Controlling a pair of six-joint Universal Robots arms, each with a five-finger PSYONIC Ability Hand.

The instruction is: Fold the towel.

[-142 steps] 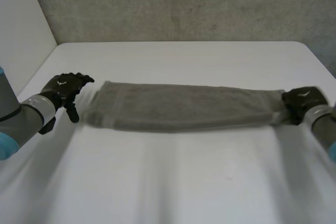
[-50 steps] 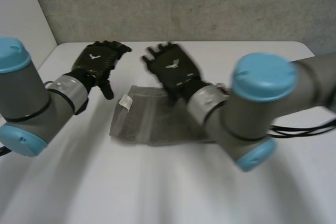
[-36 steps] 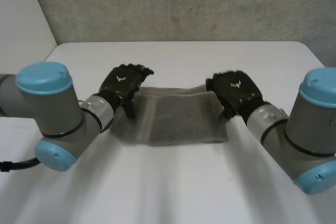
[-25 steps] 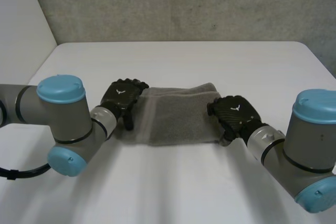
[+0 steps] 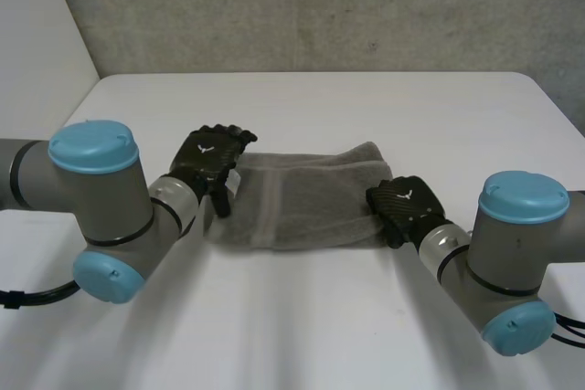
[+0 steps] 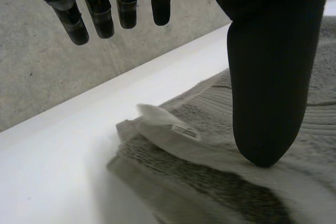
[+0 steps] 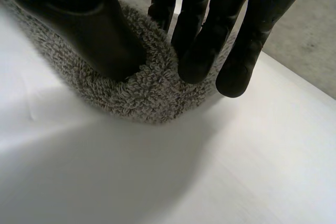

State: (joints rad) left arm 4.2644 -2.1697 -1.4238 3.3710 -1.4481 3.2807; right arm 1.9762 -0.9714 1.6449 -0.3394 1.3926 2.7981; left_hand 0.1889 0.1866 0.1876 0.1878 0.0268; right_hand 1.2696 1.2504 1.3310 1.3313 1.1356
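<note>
Towel (image 5: 302,203) lies doubled over on the table (image 5: 302,326), a short grey band between the two hands. At its left end the left hand (image 5: 212,154) keeps its fingers (image 6: 100,17) straight and clear of the cloth. Only the thumb (image 6: 265,87) rests on it by the tag (image 6: 168,127), likely to pin the layers. At the other end the right hand (image 5: 405,205) pinches the rounded fold between thumb and curled fingers (image 7: 199,51), seemingly to square that end.
</note>
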